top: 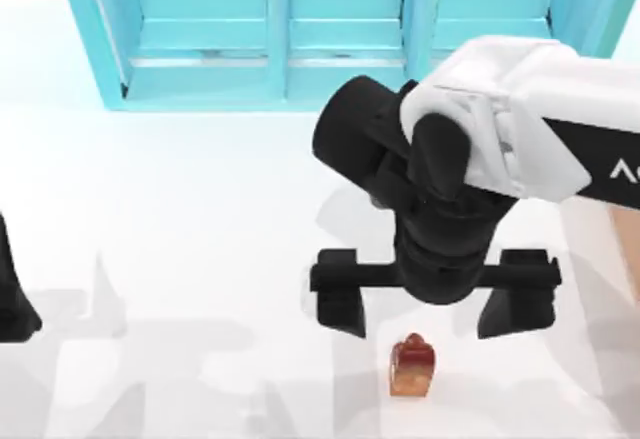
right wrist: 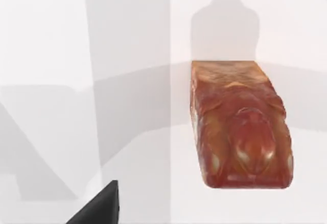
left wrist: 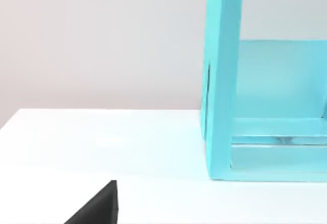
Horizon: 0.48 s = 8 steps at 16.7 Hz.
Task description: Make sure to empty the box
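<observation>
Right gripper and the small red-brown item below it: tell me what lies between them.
Nothing. In the top view, only bare white table separates the open right gripper from the red-brown item, which sits just beyond its fingers.

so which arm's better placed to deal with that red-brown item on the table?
Right. The right gripper hangs open directly over the red-brown item, which lies on the white table. The left arm sits parked at the table's left edge, far off.
</observation>
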Tool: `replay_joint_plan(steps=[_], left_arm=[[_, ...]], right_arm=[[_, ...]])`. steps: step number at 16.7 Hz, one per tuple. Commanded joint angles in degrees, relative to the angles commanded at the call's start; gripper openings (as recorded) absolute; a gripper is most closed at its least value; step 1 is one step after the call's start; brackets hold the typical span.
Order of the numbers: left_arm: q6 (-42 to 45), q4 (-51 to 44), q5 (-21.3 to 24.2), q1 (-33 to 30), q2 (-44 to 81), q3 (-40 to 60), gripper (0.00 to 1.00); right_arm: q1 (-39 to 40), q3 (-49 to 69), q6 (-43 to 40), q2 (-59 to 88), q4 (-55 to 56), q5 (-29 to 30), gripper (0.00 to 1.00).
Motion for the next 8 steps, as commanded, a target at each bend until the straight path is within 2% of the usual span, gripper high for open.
replay_joint_plan(steps=[4,8], left_arm=[[0.0,0.0,0.0,0.0,0.0,0.0,1.0],[0.0,0.0,0.0,0.0,0.0,0.0,1.0]], right_arm=[[-7.8,4.8,-7.7,2.8,-3.3,0.0,1.0],[-23.3,10.5,-23.4,5.8,-7.3,-0.1,1.0]])
